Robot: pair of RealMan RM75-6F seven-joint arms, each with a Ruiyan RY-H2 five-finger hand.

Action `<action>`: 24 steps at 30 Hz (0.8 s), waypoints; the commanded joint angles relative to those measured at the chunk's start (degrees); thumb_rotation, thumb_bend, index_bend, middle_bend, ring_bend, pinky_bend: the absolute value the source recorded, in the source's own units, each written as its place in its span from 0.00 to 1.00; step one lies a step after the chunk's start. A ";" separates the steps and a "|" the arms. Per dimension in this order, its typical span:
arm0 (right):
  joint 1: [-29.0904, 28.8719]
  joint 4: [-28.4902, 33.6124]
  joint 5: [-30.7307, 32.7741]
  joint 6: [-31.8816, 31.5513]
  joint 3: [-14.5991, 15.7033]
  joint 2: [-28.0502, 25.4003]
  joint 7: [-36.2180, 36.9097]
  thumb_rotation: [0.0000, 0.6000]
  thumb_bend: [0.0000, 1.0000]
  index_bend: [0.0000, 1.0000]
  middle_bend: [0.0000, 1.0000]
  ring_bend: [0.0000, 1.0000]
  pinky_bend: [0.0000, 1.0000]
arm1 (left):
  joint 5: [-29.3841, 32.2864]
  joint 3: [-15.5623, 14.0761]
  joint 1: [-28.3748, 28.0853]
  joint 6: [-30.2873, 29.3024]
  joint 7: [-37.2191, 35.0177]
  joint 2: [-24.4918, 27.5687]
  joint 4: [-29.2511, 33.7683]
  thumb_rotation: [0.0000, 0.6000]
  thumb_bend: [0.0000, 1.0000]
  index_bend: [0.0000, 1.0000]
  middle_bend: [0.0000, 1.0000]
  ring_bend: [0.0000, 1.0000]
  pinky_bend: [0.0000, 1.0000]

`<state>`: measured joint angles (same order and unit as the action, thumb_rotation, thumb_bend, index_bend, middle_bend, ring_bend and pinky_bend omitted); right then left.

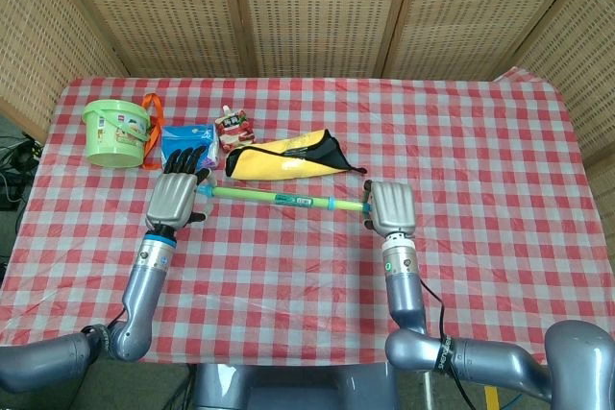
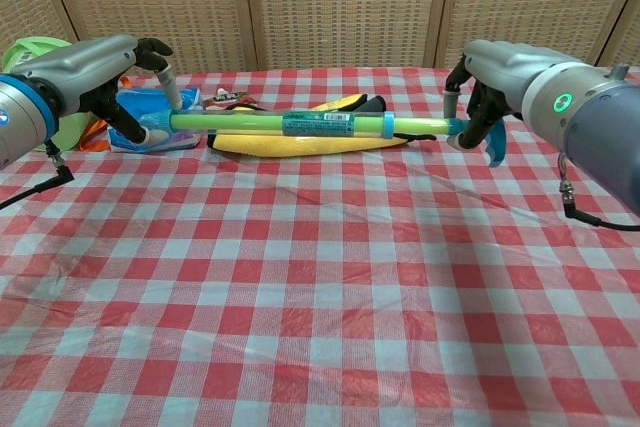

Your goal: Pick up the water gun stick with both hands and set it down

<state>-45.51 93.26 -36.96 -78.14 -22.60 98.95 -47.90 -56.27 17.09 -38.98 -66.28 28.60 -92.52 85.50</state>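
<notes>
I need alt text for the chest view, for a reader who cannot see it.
Two grey robot hands, left hand and right hand, hold a long green plastic water gun stick level above a red-and-white checked tablecloth. Behind it lies a yellow fabric pouch.

Grey metallic arms, green wrist light, black fingers (image 1: 184,158)

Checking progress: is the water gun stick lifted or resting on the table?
Lifted: water gun stick spans between left hand and right hand, above the tablecloth.
</notes>
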 commanded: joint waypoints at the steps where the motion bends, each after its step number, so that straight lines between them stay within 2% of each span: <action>1: 0.02 0.04 0.07 0.05 0.16 -0.22 0.11 1.00 0.59 0.81 1.00 1.00 0.88 | 0.62 0.12 -0.49 0.30 0.32 -0.33 -0.46 1.00 0.29 0.43 0.00 0.00 0.00; 12: 0.09 0.35 0.07 -0.14 0.58 -0.46 0.87 1.00 0.59 0.81 1.00 1.00 0.88 | 1.90 0.19 -1.85 0.87 1.11 -0.63 -1.23 1.00 0.29 0.38 0.00 0.00 0.00; 21: 0.07 0.96 -0.24 -0.56 0.95 -0.70 1.07 1.00 0.59 0.81 1.00 1.00 0.88 | 2.64 -0.50 -2.32 1.14 1.11 -1.45 -2.12 1.00 0.29 0.42 0.00 0.00 0.00; 24: 0.10 1.10 -0.22 -0.67 1.07 -0.78 1.08 1.00 0.59 0.81 1.00 1.00 0.88 | 2.40 -0.52 -2.35 0.85 0.61 -1.67 -2.23 1.00 0.32 0.44 0.00 0.00 0.00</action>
<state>-45.42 94.35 -37.17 -78.79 -21.54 98.18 -46.83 -53.81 16.58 -41.31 -65.37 29.28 -94.14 83.30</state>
